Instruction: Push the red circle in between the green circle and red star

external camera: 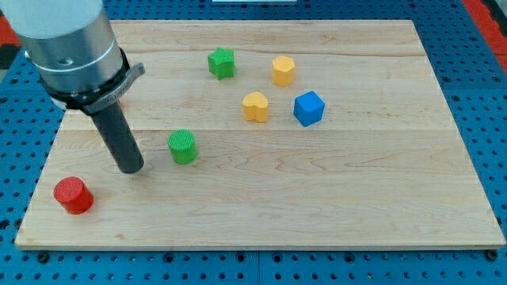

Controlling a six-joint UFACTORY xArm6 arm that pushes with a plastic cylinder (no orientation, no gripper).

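Camera view: our tip (131, 169) at left of frame, holding nothing.
Red circle (73, 195): lower left, below-left of our tip.
Green circle (183, 146): just right of our tip.

Wide open wood between the red circle (73, 195) and green circle (182, 146), only my tip (131, 169) sits in that gap; the view's right and bottom are bare board (333, 198).

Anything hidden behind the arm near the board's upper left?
A sliver of red peeks out beside the arm; its shape is covered. My tip sits left of the green circle.
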